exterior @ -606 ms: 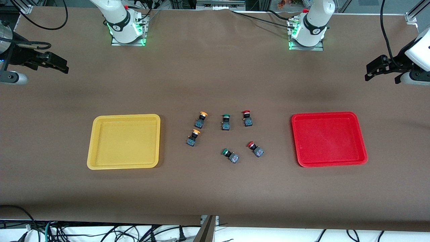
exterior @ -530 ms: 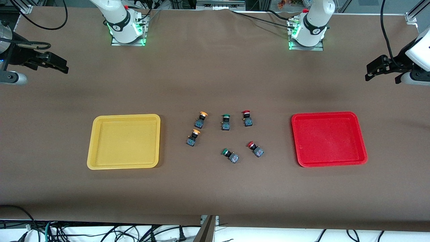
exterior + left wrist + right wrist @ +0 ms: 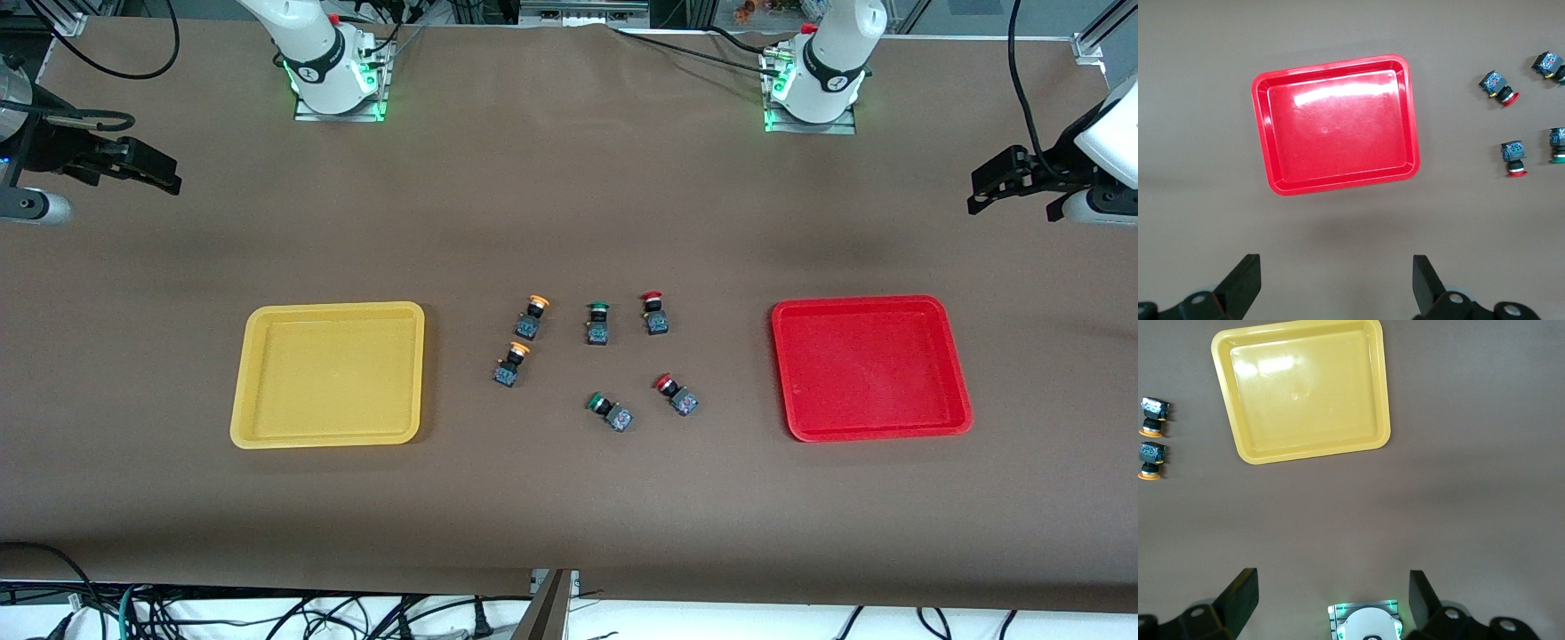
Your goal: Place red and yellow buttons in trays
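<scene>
Six small push-button switches with dark blocky bodies lie on the brown bench [image 3: 569, 498] between two shallow, rounded-corner plastic trays, and neither tray holds anything. Nearest the front camera are a green-capped switch [image 3: 609, 411] and a red-capped button [image 3: 676, 394], both tipped on their sides with long axes running diagonally. Next come a yellow-capped button [image 3: 511, 364], then a row of another yellow-capped button [image 3: 532, 317], a second green-capped switch [image 3: 597, 323] and a second red-capped button [image 3: 655, 313].

The yellow tray [image 3: 258, 427] sits toward the right arm's end of the bench and the red tray [image 3: 805, 427] toward the left arm's end. Each colour pair thus lies on the side of the cluster closest to its matching tray and arm.

Both arms wait high over the bench ends, well apart from the buttons. The left tool [image 3: 1337, 283] hangs with fingers spread wide and empty beside the red tray; the right tool [image 3: 1333, 599] is likewise spread and empty beside the yellow tray.
</scene>
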Available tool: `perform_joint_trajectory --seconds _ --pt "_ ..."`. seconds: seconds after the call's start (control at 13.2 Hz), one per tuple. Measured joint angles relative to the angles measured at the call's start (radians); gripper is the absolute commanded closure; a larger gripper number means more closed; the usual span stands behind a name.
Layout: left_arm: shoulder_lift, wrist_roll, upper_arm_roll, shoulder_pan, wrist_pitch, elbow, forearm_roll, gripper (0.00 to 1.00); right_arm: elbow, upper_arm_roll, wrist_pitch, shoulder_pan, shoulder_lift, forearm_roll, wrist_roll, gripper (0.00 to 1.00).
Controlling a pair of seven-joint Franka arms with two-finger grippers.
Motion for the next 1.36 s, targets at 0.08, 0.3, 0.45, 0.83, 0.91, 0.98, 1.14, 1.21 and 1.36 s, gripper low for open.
perform_joint_trajectory --seconds 0.08,0.3,0.45,0.83,0.91,0.98,1.14,1.21,1.36 --pt "0.0 0.0 0.001 0.0 0.0 0.0 0.0 0.0 -0.001 0.0 0.0 0.0 0.009 0.0 0.0 0.0" --pt "0.0 0.0 0.002 0.0 0.0 0.0 0.0 0.0 -0.002 0.0 0.015 0.0 0.055 0.0 0.0 0.0" --pt "0.0 0.0 0.002 0.0 0.0 0.001 0.0 0.0 -0.003 -0.001 0.026 0.0 0.09 0.0 0.0 0.0" --pt "0.001 0.0 0.004 0.0 0.0 0.001 0.0 0.0 -0.005 0.003 0.116 0.005 0.185 0.014 0.004 0.0" --pt "0.001 0.0 0.004 0.0 0.0 0.001 -0.001 0.0 -0.006 0.004 0.15 0.015 0.209 0.027 0.027 0.0" --pt "0.002 0.0 0.004 0.0 0.0 0.001 -0.001 0.0 -0.006 0.007 0.184 0.029 0.235 0.037 0.074 0.0" --pt "0.004 0.0 0.004 0.0 0.0 0.001 -0.001 0.0 -0.007 0.011 0.251 0.069 0.282 0.064 0.163 0.0" --pt "0.005 0.0 0.003 -0.001 0.0 0.001 -0.002 0.0 -0.008 0.012 0.299 0.096 0.308 0.083 0.215 0.0" --pt "0.015 0.0 -0.006 -0.008 0.0 0.002 -0.027 0.0 -0.009 0.015 0.406 0.162 0.373 0.098 0.348 0.0"
